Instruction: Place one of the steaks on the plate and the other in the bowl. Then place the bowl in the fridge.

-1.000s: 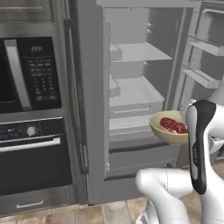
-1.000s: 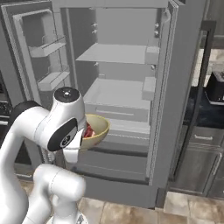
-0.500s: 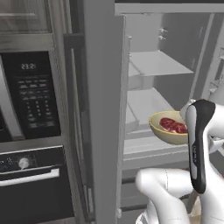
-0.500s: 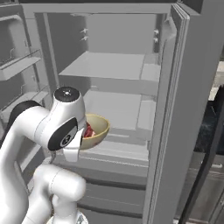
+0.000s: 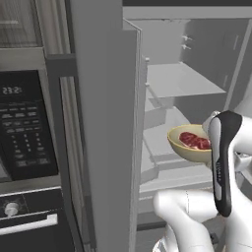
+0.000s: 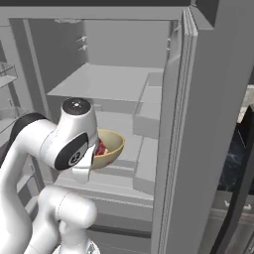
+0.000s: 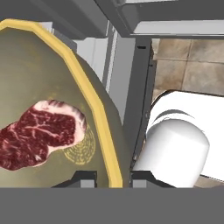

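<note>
bowl (image 5: 189, 145) with steak (image 5: 195, 141), right-centre, before open fridge (image 6: 114, 89) | gripper (image 7: 113, 178) clamped on bowl rim | risk: tilt spills steak; rim may strike shelf edge

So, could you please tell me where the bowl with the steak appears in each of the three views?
Left base view: bowl at right of centre, before the fridge shelves.
Right base view: left of centre, just right of the arm's gripper.
Hand view: fills the left, yellow rim running diagonally.
Shared landmark: the steak inside.

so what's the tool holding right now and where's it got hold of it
The tool is shut on the bowl, gripping its yellow rim, one finger either side. A steak lies inside.
</note>
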